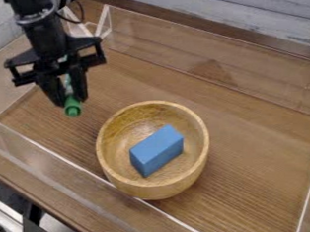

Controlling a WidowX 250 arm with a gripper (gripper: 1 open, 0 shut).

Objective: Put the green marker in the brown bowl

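My gripper (67, 94) hangs above the table at the left, pointing straight down and shut on the green marker (71, 103). The marker is held upright, its green cap sticking out below the fingers and clear of the wood. The brown bowl (113, 125) sits to the lower right of the gripper, near the middle of the table. A blue rectangular block (157, 149) lies inside it. The marker's cap is left of the bowl's rim, not over the bowl.
Clear plastic walls (42, 155) fence the wooden table on the near, left and far sides. A transparent stand (102, 27) is at the back wall behind the arm. Bare wood stretches right of the bowl.
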